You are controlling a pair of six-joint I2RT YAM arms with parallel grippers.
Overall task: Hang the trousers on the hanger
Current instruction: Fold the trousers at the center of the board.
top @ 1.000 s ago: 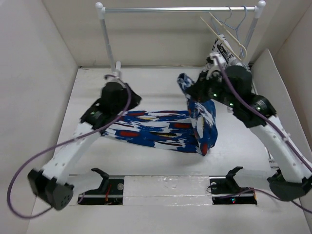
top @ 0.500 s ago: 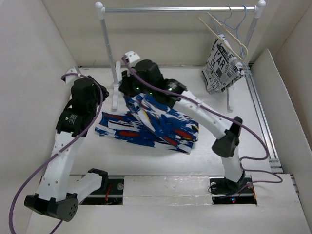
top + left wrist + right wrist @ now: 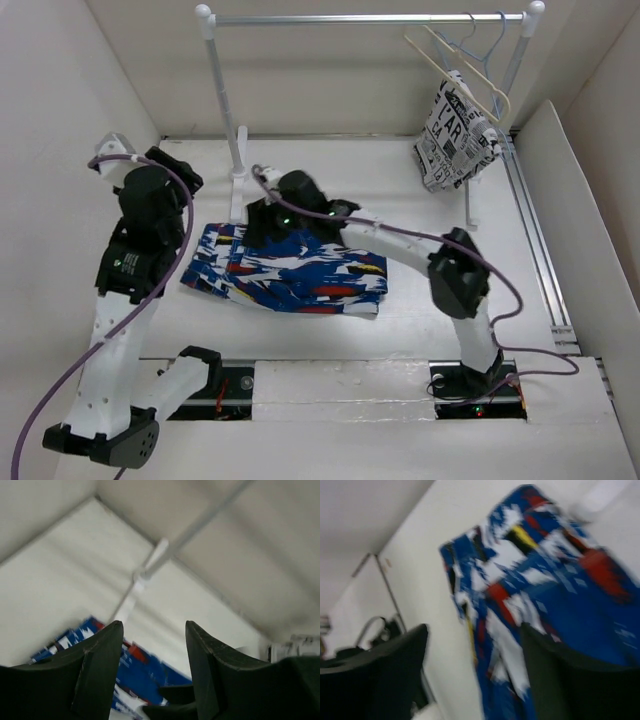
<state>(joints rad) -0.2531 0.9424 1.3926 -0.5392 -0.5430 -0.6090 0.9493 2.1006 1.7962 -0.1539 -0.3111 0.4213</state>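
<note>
Jaws apart; one trousers (image 3: 290,272), one beige hanger (image 3: 452,79)

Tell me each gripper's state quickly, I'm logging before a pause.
Left gripper: open, holding nothing.
Right gripper: open above the trousers, gripping nothing.

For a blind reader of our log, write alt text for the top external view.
Folded trousers lie flat at centre, the right arm stretched across to their far edge, the left arm raised at the left. The beige hanger hangs empty on the rail, back right.
</note>
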